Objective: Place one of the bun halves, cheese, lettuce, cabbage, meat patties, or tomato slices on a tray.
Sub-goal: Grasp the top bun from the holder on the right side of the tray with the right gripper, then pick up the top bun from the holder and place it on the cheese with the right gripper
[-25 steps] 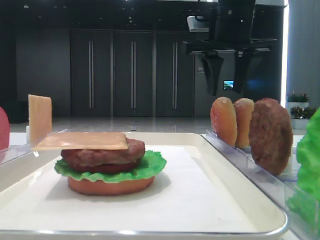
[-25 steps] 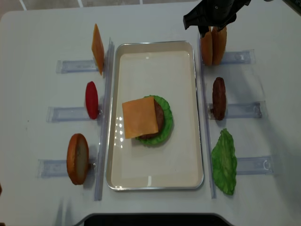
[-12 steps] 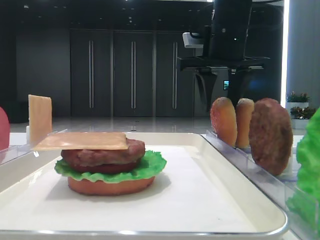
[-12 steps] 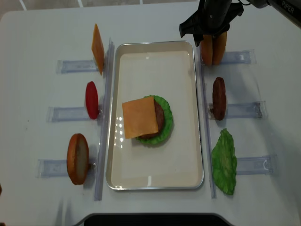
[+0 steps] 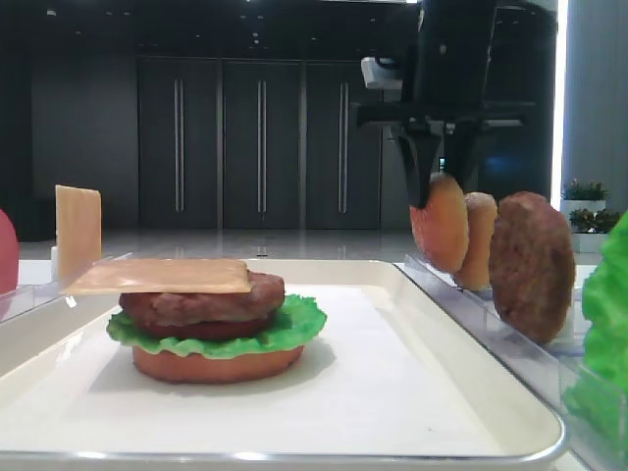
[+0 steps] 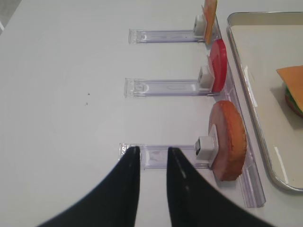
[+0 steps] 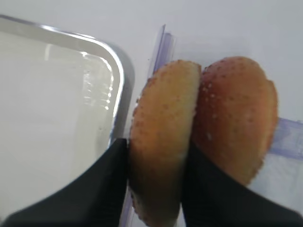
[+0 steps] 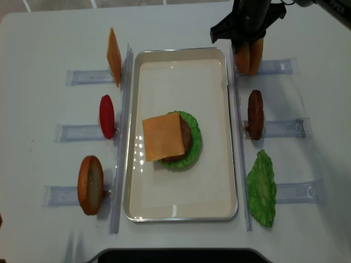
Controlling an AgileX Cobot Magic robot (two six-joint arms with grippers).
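Note:
Two domed, speckled bun halves stand on edge side by side in a clear rack at the far right of the tray (image 8: 181, 82). My right gripper (image 7: 156, 189) (image 5: 440, 188) (image 8: 245, 41) is shut on the bun half (image 7: 163, 137) (image 5: 442, 231) (image 8: 241, 57) nearer the tray, one dark finger on each face. The other bun half (image 7: 234, 118) (image 5: 479, 240) leans against it. On the tray sits a stack: cheese (image 8: 163, 137), a meat patty (image 5: 196, 304), lettuce (image 5: 216, 339) and a flat bun base (image 5: 216, 365). My left gripper (image 6: 154, 153) is slightly open and holds nothing, over the end of a rack.
Left racks hold an upright cheese slice (image 8: 113, 57), a red tomato slice (image 8: 107, 116) and a smooth orange-brown bun piece (image 8: 90, 184) (image 6: 229, 139). Right racks hold a meat patty (image 8: 255, 114) and a lettuce leaf (image 8: 261, 188). The tray's raised rim (image 7: 118, 80) lies just left of the gripped bun.
My right gripper came down from above the rack over the nearer bun half and closed on it. The bun now sits slightly higher and tilted. The left gripper has not moved.

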